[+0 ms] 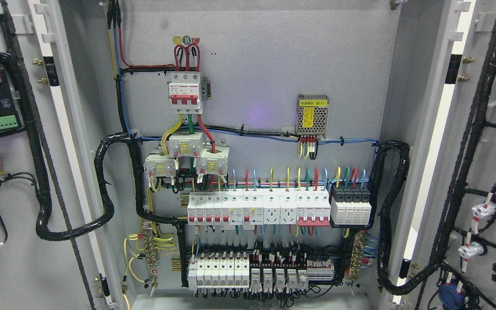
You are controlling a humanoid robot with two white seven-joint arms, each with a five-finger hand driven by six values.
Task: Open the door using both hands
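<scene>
An electrical cabinet fills the head view with both doors swung wide. The left door (15, 172) shows its inner face with black cable looms and a black module. The right door (489, 150) likewise shows its inner side with wiring and indicator backs. Between them lies the grey back panel (265, 64) carrying a red-and-white main breaker (184, 92), rows of white breakers (256, 209) and a small metal power supply (312, 115). Neither of my hands nor any arm appears in the picture.
Thick black cable conduits (101, 185) loop from each door into the cabinet at left and right (392, 206). A lower row of breakers and relays (248, 271) sits near the cabinet floor. Coloured wires run across the panel's middle.
</scene>
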